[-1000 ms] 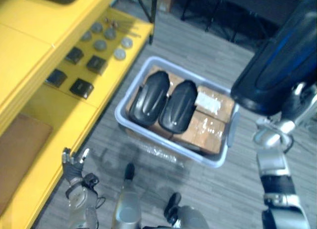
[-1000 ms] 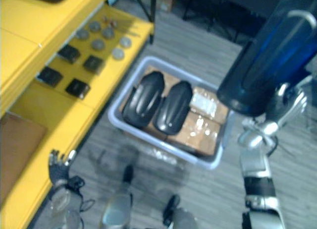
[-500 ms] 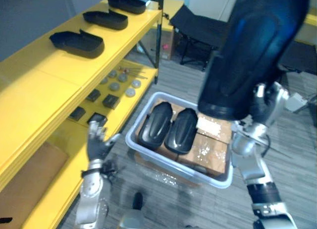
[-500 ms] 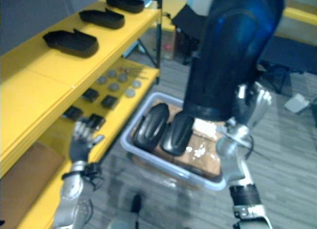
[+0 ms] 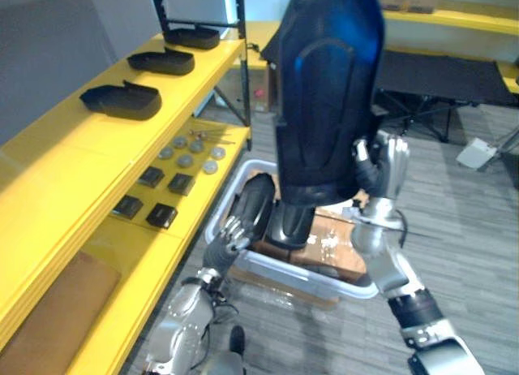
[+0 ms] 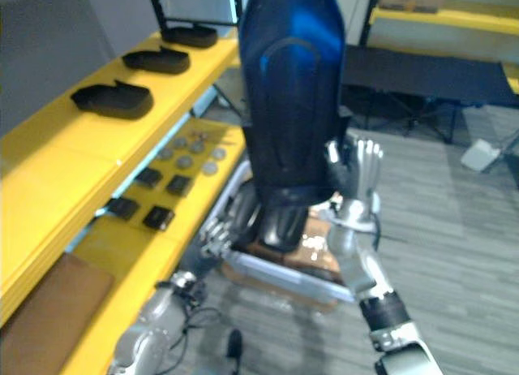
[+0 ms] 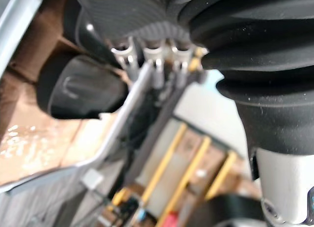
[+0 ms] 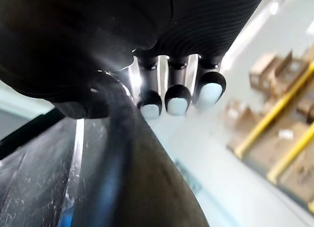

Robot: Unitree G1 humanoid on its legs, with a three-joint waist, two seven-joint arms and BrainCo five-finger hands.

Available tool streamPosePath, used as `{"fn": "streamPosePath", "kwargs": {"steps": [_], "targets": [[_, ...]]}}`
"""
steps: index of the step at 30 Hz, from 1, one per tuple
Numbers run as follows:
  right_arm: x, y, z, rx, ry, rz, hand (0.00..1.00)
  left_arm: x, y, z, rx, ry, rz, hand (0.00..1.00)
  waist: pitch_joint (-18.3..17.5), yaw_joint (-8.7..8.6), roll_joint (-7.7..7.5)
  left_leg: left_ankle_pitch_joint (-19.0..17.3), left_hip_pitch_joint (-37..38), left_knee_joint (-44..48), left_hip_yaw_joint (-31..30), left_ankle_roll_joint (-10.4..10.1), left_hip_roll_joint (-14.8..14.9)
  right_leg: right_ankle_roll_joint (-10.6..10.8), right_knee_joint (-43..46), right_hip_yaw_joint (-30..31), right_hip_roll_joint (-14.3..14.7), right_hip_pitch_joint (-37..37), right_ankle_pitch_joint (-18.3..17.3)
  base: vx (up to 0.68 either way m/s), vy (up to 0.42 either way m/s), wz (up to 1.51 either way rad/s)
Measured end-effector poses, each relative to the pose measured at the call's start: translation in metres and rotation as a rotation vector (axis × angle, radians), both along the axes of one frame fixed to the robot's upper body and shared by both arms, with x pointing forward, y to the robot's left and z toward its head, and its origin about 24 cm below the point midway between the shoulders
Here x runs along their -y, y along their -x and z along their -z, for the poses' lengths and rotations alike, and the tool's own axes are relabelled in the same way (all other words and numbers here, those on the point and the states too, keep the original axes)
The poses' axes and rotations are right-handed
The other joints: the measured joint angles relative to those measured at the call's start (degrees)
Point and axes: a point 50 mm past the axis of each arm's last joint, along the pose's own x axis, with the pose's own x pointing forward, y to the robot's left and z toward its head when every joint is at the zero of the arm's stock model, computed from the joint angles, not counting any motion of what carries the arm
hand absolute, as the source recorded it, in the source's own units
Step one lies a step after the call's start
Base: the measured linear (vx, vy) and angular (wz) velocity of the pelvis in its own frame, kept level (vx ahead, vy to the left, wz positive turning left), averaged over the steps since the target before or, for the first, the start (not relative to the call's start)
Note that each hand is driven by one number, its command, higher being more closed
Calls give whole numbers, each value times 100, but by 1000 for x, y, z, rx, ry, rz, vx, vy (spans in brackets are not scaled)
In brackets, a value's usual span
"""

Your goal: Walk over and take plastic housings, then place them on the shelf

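Plastic housing (image 5: 324, 91), now lifted from the bin (image 5: 284, 269) toward the shelf (image 5: 73, 148), clasped by the right hand (image 5: 383, 168); left hand (image 5: 227, 235) relaxed, empty.

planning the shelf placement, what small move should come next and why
Probably swing the held housing left, toward the bare stretch of the top shelf. It is up clear of the bin, upright, pinched in the right hand, and three housings lie further along that shelf. The left hand is open and low by the bin, free to steady it.
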Motion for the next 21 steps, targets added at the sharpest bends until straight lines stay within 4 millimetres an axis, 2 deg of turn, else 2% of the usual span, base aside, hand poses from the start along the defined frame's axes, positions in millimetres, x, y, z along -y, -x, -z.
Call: {"fn": "streamPosePath", "kwargs": {"steps": [7,21], "targets": [[-24,2,29,-119,82,-104,100,7,-2,2,10,-66,38,0,-4,-11,7,12,-13,-7,2,5,24,-74,53,14,-2,-74,-65,-55,6,-2],[-36,14,64,-239,76,-163,100,0,-5,0,99,-292,-72,0,-103,-9,-23,103,-115,-5,-2,39,11,-87,-57,7,17,-101,23,-7,-4,1]]}}
